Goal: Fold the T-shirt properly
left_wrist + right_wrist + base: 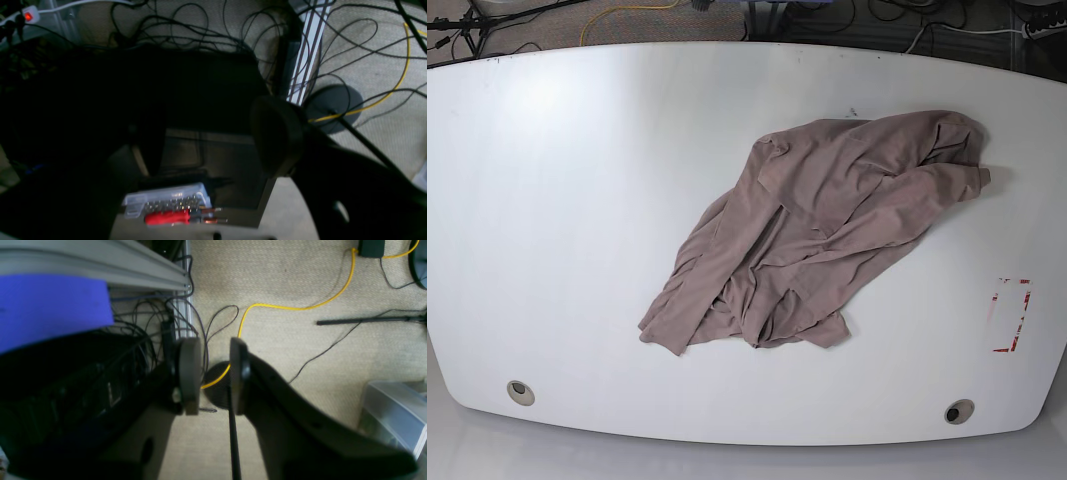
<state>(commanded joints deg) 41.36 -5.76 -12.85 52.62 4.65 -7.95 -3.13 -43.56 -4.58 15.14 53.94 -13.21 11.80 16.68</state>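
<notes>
The T-shirt point(817, 230), a plain mauve cloth, lies crumpled and wrinkled on the white table point(577, 200), right of centre, running from the far right toward the near middle. Neither arm shows in the base view. My right gripper point(215, 375) hangs over the carpeted floor beside the table, its jaws a little apart with nothing between them. In the left wrist view my left gripper point(213, 140) is also off the table above a dark area, standing wide open and empty; its left finger is lost in shadow. Neither wrist view shows the shirt.
Red tape marks point(1010, 315) sit near the table's right edge, with two round holes point(520, 392) point(957, 411) along the front. Below are tangled black cables point(200, 30), a yellow cable point(287, 306), a clear bit case point(170, 208), a plastic bin point(393, 413) and an aluminium rail point(100, 270).
</notes>
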